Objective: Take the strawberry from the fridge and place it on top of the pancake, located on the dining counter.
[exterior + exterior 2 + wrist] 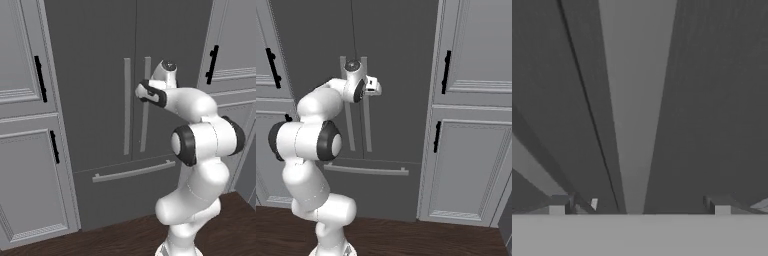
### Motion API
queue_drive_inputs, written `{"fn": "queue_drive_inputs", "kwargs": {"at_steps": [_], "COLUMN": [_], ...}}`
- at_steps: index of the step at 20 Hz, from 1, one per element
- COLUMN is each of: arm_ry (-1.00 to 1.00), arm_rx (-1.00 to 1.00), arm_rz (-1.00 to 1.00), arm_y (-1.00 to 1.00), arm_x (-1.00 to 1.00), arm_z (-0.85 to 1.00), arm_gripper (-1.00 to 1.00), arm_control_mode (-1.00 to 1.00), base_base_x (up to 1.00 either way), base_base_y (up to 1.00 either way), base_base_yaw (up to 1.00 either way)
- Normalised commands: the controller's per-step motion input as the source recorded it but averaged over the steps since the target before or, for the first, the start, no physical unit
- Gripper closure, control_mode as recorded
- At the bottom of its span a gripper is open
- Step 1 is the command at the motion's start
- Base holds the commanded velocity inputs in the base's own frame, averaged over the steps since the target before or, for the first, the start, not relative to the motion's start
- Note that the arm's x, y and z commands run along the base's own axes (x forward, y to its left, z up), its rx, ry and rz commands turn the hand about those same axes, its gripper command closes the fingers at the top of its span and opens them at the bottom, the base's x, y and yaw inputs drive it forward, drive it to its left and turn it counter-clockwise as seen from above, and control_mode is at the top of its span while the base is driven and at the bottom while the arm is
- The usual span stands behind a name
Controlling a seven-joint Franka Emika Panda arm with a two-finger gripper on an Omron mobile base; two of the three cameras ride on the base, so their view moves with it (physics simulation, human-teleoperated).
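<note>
**Lining up on the right fridge handle**

I have the end effector [141,92] up against the fridge [100,60], whose doors are both closed. In the hand view the fingertips [558,206] stand wide apart at the bottom corners, and the pale bar of the right door handle [637,100] runs straight up the middle between them. The end effector is spread open and holds nothing.

I judge the step in hand to be grasping that handle so the right door can be swung out. To do it well I would push forward until the bar sits deep between the fingers, then close squarely across it, not at a slant. The left door handle [127,105] stands just beside the one I want, so the left finger has to slip into the narrow gap between the two bars without catching it. After that, the pull should follow the door's arc about its right-hand hinge instead of tugging straight back.

The strawberry, I take it, is behind the closed doors, so I cannot place it yet.

No surface carries anything here. Light grey cabinets [476,150] with black handles flank the fridge on both sides, a drawer [130,187] with its own bar sits under the doors, and the floor [431,237] is dark wood.
</note>
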Motion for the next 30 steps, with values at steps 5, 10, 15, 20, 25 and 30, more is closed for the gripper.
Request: {"fn": "queue_drive_inputs", "kwargs": {"at_steps": [5,10,15,20,25,30], "arm_ry": [-0.05,-0.04,-0.04,-0.03,-0.07,-0.06], "arm_rx": [0.02,0.01,0.01,0.02,0.02,0.03], "arm_rz": [0.0,0.0,0.0,0.0,0.0,0.0], "arm_y": [0.0,0.0,0.0,0.0,0.0,0.0], "arm_x": [0.4,0.48,0.48,0.5,0.39,0.34], "arm_z": [-0.1,-0.12,-0.13,-0.11,-0.17,-0.13], "arm_gripper": [-1.0,-1.0,-1.0,-1.0,-1.0,1.0], "arm_control_mode": [-1.0,-1.0,-1.0,-1.0,-1.0,-1.0], "base_base_x": [0.0,0.0,0.0,0.0,0.0,0.0], "base_base_y": [0.0,0.0,0.0,0.0,0.0,0.0], "base_base_yaw": [0.0,0.0,0.0,0.0,0.0,0.0]}}
